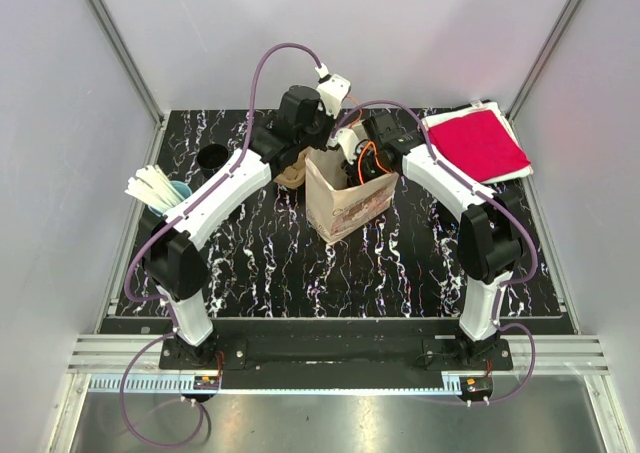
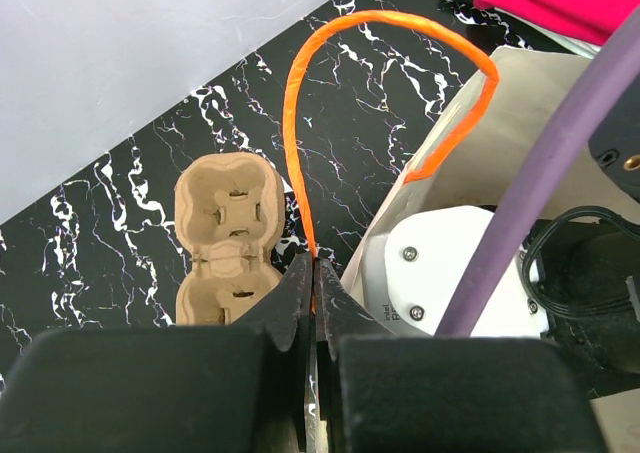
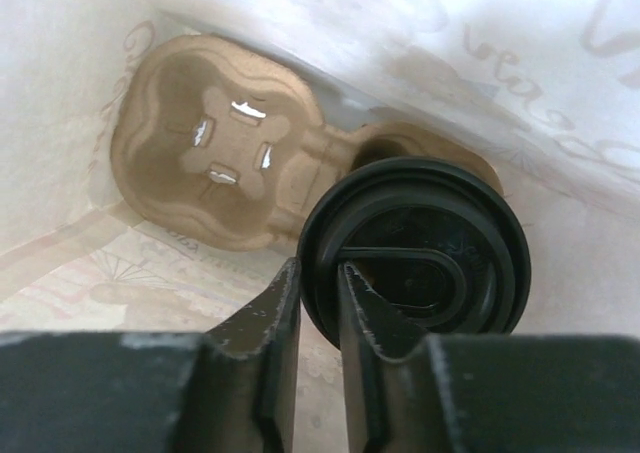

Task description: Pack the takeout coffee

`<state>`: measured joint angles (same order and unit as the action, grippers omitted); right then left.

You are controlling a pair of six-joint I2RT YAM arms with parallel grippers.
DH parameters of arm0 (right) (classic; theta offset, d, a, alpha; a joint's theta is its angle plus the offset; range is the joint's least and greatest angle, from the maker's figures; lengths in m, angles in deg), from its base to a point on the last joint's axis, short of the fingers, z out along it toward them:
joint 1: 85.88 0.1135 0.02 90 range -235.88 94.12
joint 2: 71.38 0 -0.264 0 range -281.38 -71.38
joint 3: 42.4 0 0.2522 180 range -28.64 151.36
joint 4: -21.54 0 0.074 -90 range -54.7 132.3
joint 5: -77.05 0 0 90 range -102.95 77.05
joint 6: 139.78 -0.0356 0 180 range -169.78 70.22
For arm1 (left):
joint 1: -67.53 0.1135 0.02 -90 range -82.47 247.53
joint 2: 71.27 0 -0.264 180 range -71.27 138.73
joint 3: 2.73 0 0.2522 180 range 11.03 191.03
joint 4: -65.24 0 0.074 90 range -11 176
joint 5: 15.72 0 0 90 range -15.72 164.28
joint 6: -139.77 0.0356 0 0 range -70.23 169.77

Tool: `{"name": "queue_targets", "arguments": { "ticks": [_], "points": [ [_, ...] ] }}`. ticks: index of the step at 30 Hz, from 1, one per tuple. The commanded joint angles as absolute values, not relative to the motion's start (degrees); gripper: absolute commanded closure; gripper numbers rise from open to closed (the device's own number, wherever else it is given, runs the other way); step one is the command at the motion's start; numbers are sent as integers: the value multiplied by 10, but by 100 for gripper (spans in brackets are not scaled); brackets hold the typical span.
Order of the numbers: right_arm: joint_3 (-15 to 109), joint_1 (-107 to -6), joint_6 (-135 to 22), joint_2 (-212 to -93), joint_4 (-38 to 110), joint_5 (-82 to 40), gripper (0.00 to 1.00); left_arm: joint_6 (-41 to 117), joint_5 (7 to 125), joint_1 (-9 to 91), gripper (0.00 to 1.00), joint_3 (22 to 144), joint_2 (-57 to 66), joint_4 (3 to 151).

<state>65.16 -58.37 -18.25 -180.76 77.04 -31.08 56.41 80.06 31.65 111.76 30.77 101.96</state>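
While my left gripper (image 2: 313,265) pinches the paper bag's (image 1: 335,208) orange handle (image 2: 380,15), my right gripper (image 3: 318,278), slightly parted, straddles the cup lid (image 3: 430,243) down in the carrier (image 3: 200,143) inside: placing looks done; next, lift straight out.

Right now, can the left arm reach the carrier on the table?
Probably not yet: its jaws are shut on the orange handle. The carrier lies bare just beyond, so reach seems fine once it lets go.

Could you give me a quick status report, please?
Left claw shut on orange handle. Right claw slightly open at lidded cup, inside bag. Cup sits in carrier. Nothing blocking seen.
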Motion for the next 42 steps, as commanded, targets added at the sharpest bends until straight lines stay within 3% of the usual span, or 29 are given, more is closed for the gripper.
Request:
{"name": "queue_targets", "arguments": {
  "ticks": [1,15,25,38,42],
  "points": [
    [647,-580,-176,-1808,797,-303,69,571,792,314,100,1114,286,1008],
    [665,-580,-175,-1747,815,-293,28,572,792,312,98,1115,288,1009],
    [672,-581,-183,-1689,813,-299,12,573,790,312,96,1117,291,1010],
    [693,-580,-203,-1616,794,-271,11,570,745,309,85,1120,291,1010],
    [684,-580,-203,-1607,792,-264,11,569,719,308,77,1125,288,1009]
  ]
}}
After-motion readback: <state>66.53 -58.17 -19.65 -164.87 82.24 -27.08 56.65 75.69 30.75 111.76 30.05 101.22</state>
